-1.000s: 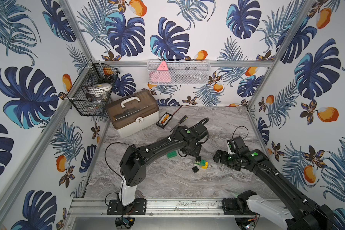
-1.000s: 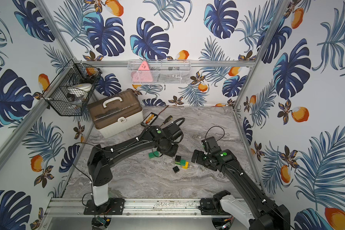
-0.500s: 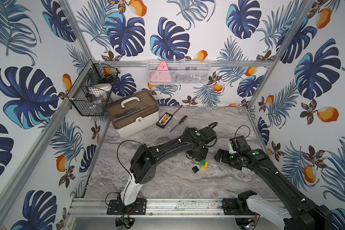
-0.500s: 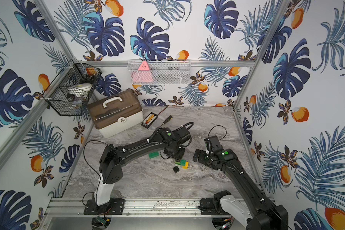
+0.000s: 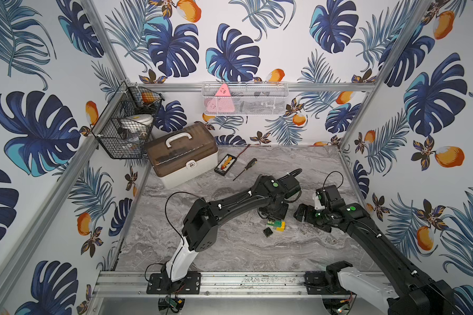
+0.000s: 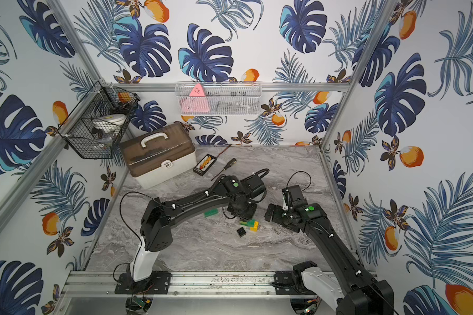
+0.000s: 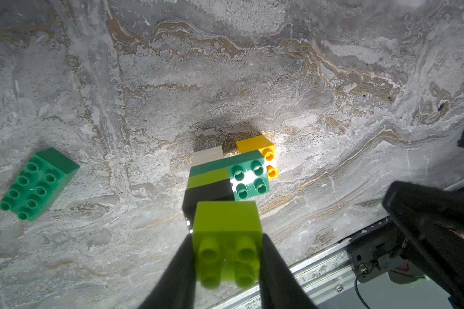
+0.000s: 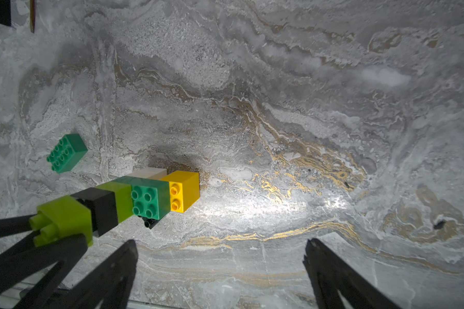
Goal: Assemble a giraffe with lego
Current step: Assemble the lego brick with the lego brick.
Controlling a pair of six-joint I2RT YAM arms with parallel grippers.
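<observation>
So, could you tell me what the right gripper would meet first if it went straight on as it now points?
Probably the bare tabletop: the right gripper frames empty marble between open jaws, with the giraffe off to one side. A jaw might clip its yellow end; depth is unclear.

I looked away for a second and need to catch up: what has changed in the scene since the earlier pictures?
The left claw swung sideways toward the right claw and came down over the giraffe, where it now pinches the lime brick topping the stack. The right claw stayed open where it was. The loose dark-green brick and loose black brick have not moved.
</observation>
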